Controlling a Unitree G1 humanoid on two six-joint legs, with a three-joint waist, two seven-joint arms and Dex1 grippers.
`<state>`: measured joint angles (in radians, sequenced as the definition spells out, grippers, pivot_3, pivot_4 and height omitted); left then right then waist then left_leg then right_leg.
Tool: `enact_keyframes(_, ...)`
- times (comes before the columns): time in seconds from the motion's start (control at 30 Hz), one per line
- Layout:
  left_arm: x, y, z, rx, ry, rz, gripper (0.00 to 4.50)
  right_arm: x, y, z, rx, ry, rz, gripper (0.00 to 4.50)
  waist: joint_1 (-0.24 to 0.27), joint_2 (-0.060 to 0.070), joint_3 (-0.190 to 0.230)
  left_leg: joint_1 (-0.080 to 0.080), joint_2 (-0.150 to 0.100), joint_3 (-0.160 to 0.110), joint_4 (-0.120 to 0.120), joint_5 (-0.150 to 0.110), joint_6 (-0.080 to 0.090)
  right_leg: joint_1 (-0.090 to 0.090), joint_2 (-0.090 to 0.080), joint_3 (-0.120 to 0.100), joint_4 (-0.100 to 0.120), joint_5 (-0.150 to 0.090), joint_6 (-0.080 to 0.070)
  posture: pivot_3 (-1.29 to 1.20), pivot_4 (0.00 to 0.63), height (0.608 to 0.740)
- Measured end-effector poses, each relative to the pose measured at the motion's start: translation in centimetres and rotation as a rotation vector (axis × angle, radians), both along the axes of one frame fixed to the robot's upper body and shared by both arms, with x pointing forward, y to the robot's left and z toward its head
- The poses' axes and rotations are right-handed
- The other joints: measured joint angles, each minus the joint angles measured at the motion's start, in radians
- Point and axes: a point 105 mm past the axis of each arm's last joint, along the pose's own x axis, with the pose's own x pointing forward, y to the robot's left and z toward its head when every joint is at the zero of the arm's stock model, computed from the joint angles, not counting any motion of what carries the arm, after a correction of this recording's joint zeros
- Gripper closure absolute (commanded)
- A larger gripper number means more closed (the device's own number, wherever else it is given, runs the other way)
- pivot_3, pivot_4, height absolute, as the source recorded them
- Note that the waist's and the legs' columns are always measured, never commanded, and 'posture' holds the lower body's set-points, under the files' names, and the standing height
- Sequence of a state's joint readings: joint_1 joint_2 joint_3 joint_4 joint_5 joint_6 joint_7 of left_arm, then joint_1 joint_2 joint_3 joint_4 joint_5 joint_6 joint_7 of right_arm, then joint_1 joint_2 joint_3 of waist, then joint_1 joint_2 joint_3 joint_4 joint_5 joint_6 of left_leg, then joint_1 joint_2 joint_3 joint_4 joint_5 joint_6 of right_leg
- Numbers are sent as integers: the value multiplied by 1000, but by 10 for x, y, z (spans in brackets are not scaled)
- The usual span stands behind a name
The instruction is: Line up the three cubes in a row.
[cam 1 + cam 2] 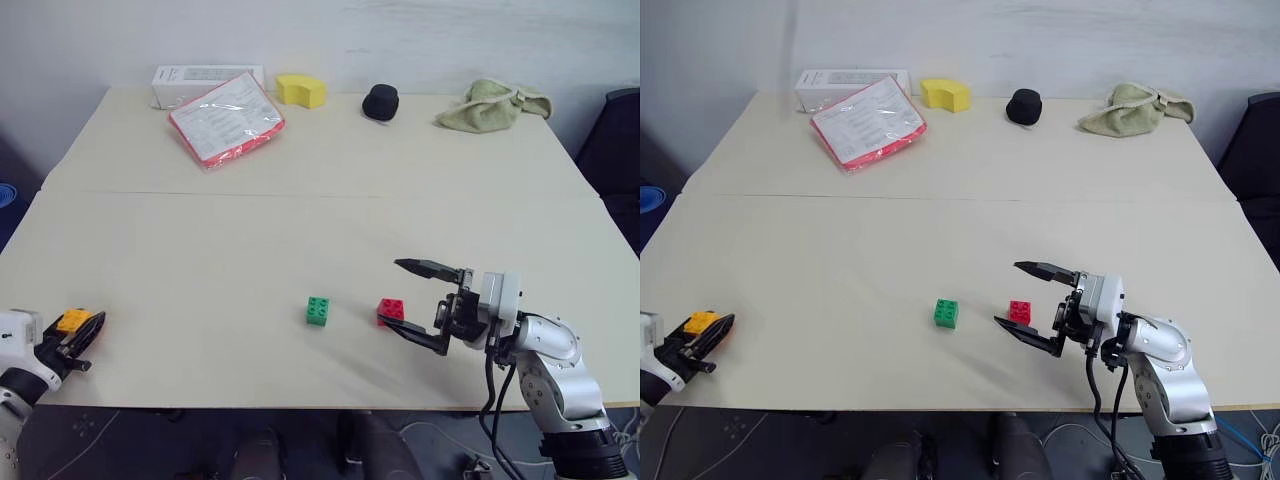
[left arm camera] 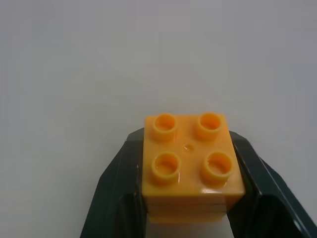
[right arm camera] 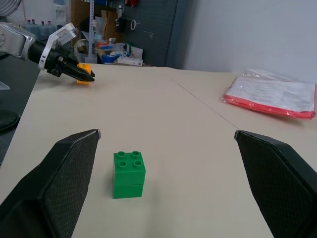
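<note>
While studs face up, orange-yellow cube (image 2: 189,163) squarely clamped in left end effector (image 1: 88,332)

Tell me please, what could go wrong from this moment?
The left gripper, shut on the small orange studded plastic brick, sits near the table's edge; a slip could drop it off. The open right gripper hovers near the red studded brick and might nudge it or the green studded brick.
</note>
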<state>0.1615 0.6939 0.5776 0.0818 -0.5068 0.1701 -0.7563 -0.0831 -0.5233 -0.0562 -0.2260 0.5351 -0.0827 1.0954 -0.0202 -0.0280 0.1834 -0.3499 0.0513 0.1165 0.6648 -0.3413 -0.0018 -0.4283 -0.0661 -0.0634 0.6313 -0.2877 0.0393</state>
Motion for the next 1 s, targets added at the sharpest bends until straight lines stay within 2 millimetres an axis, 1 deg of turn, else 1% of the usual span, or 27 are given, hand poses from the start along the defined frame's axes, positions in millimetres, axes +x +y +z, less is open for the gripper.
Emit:
enact_keyframes(0.07,19,-44,21,88,-60,-271,2962,1,0,1,-2,-4,-1,0,14,1,0,-1,-1,-1,0,1,-2,0,-2,-2,0,0,0,0,150,740)
enact_keyframes(0.13,25,-76,29,205,-75,-503,2962,1,-2,2,-9,-7,-5,0,15,2,-1,-1,-2,0,0,3,-3,0,-3,-2,0,0,0,0,150,740)
enact_keyframes(0.2,31,-102,28,288,-76,-716,2962,1,-7,3,-21,-9,-20,0,15,5,-1,-1,-3,2,-1,4,-4,-1,-3,-2,0,0,0,0,150,740)
enact_keyframes(0.3,35,-121,19,329,-40,-915,2962,1,-12,3,-29,-7,-42,0,7,4,0,-2,-2,3,-1,4,-4,-1,0,-1,1,0,0,0,150,740)
enact_keyframes(0.43,38,-137,7,347,6,-1105,2962,-3,-23,-2,-46,22,-93,0,6,4,0,-2,-2,3,0,6,-4,-1,2,-1,2,0,0,0,150,740)
enact_keyframes(0.57,51,-153,0,336,4,-1188,2962,-12,-26,-5,-48,40,-127,0,16,4,-1,-2,-2,4,3,6,-4,-1,3,0,4,1,1,0,150,740)
enact_keyframes(0.73,66,-157,-5,345,14,-1189,2962,-23,-34,-10,-58,72,-177,0,17,4,-1,-2,-2,4,3,6,-4,-1,3,0,4,1,2,0,150,740)
enact_keyframes(0.83,69,-159,-9,355,18,-1198,2962,-26,-41,-14,-68,89,-207,0,17,4,-1,-2,-2,4,3,7,-3,-1,3,0,4,1,2,0,150,740)
enact_keyframes(0.97,72,-165,-15,330,37,-1207,2962,-27,-47,-12,-75,82,-232,0,18,4,-1,-2,-2,3,3,7,-3,-1,3,0,4,1,2,0,150,740)
enact_keyframes(1.0,72,-165,-15,327,40,-1207,2612,-27,-47,-12,-76,83,-231,0,17,4,-1,-2,-2,3,3,7,-3,-1,3,0,4,1,2,0,150,740)
